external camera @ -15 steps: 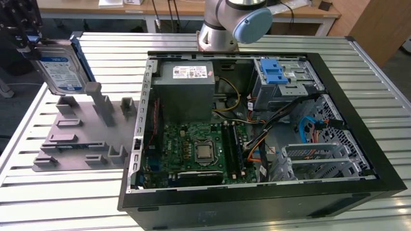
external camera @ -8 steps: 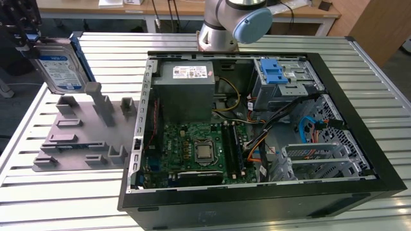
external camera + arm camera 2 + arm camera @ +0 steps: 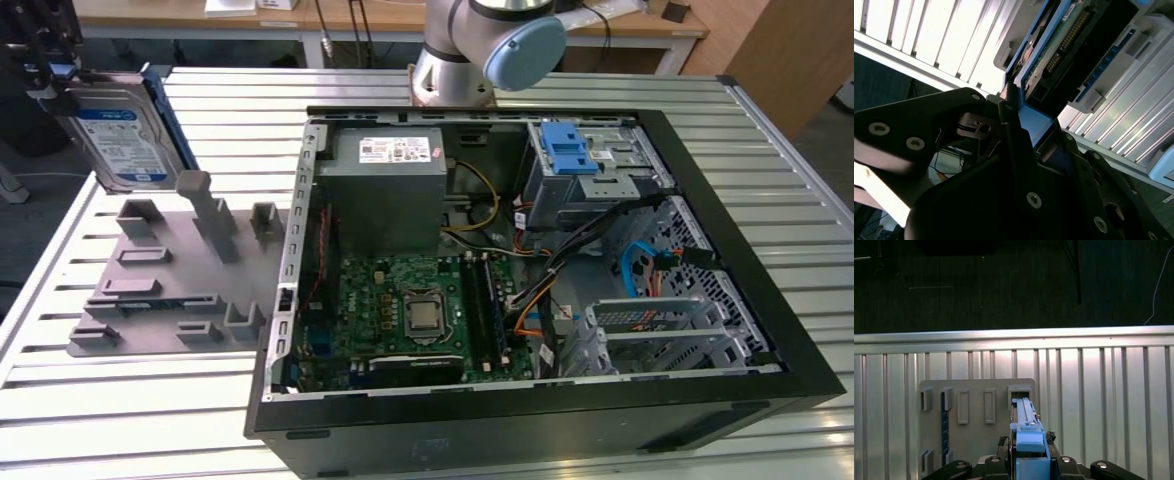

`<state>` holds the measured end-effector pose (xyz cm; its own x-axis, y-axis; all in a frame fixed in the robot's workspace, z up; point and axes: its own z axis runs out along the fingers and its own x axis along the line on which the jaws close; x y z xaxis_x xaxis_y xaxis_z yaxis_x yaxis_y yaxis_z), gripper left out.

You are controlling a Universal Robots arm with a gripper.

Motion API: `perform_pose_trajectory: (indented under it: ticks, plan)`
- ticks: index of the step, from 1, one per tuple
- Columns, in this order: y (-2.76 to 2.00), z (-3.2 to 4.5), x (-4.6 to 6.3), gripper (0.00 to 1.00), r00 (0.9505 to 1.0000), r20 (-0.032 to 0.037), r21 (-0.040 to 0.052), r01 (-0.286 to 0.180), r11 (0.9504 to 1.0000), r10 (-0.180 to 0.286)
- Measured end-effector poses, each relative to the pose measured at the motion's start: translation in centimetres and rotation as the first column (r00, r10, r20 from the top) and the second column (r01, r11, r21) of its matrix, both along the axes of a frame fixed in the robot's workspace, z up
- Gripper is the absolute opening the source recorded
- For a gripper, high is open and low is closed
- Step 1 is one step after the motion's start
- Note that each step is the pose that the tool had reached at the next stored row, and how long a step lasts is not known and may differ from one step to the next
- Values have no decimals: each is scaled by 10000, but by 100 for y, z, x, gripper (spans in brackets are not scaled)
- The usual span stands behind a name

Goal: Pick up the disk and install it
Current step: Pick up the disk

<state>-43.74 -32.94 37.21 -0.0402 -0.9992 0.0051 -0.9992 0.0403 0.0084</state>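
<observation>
We see one disk (image 3: 120, 135), silver with a white and blue label and blue rails along its edges, standing on edge in the grip of the pincer (image 3: 54, 85). The two black fingers (image 3: 1061, 462) are drawn in narrow, clamping the disk by its blue rail from both sides. In the first wrist view the disk (image 3: 1026, 432) shows edge-on between them. In the second wrist view its green circuit-board side (image 3: 1064, 45) runs away from the pincer (image 3: 1021, 125).

Directly beneath the pincer lies one grey plate (image 3: 160, 300) with raised pockets and posts. The disk's far end hangs over one pocket (image 3: 1019, 392) of that plate (image 3: 976, 440). We cannot tell whether it touches.

Plate and pincer sit over one table (image 3: 134, 420) of pale metal slats. Well apart from the pincer, toward the exterior view's right, rests one open black computer case (image 3: 534, 420). Inside it we count one grey box with a white sticker (image 3: 387, 165), one silver cage with a blue latch (image 3: 574, 160) and one green board (image 3: 400, 310). One arm base (image 3: 474, 60) stands behind the case.
</observation>
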Motion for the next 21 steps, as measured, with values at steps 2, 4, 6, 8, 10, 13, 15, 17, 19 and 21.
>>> perform_pose_trajectory:
  ticks: [2,4,6,8,10,13,15,17,19,21]
  plan:
    - [0,8,1,37,10000,-1,0,0,10000,0]
    - [0,17,1,37,10000,-1,0,1,10000,-1]
    - [0,28,0,37,10000,-2,-1,0,10000,0]
    - [0,50,1,37,10000,-3,-1,0,10000,0]
    - [0,75,1,37,10000,-3,-1,0,10000,0]
    - [0,110,1,37,10000,-2,-1,0,10000,0]
    - [0,137,0,37,10000,-1,0,1,10000,-1]
    - [0,164,0,37,10000,-1,-1,0,10000,0]
    - [0,193,0,37,10000,-2,-1,0,10000,0]
    - [0,221,1,37,10000,-2,-1,0,10000,0]
